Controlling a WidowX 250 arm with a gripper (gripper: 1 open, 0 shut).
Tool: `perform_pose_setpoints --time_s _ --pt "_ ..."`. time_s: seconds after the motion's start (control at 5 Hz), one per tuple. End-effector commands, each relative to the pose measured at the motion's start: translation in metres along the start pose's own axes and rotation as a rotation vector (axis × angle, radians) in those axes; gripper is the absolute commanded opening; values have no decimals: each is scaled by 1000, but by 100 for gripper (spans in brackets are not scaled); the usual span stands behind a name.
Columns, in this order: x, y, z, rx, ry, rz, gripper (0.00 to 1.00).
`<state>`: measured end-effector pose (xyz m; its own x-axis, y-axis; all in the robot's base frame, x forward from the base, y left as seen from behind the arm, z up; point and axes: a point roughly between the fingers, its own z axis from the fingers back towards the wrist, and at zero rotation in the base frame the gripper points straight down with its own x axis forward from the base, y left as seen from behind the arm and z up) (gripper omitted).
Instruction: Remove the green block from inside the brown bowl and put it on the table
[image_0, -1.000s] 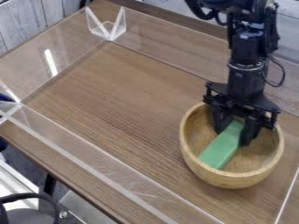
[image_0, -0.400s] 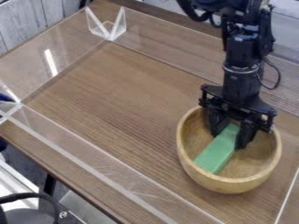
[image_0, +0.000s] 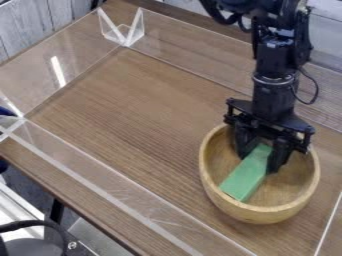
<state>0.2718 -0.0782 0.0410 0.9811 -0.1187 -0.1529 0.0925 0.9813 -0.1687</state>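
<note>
Black two-finger gripper (image_0: 271, 150) sits part-open astride the flat bright-green rectangular block (image_0: 251, 173), leaning inside the round tan wooden bowl (image_0: 227, 198); grip unclear. Looks light, rigid (maybe slick); pinch its narrow sides.

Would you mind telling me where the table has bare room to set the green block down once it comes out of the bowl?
The table is bare from the brown bowl leftward to the clear acrylic walls, and back to the far corner. It is crowded only at the bowl, where the gripper stands over the green block.
</note>
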Motion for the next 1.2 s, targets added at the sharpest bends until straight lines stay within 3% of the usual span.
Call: perform_pose_setpoints --time_s 0.0,0.4,1.0 --pt "5 -5 24 -2 -91 -29 0" --pt "6 -3 42 -16 -123 -42 0" --pt "5 2 59 -24 -133 -41 0"
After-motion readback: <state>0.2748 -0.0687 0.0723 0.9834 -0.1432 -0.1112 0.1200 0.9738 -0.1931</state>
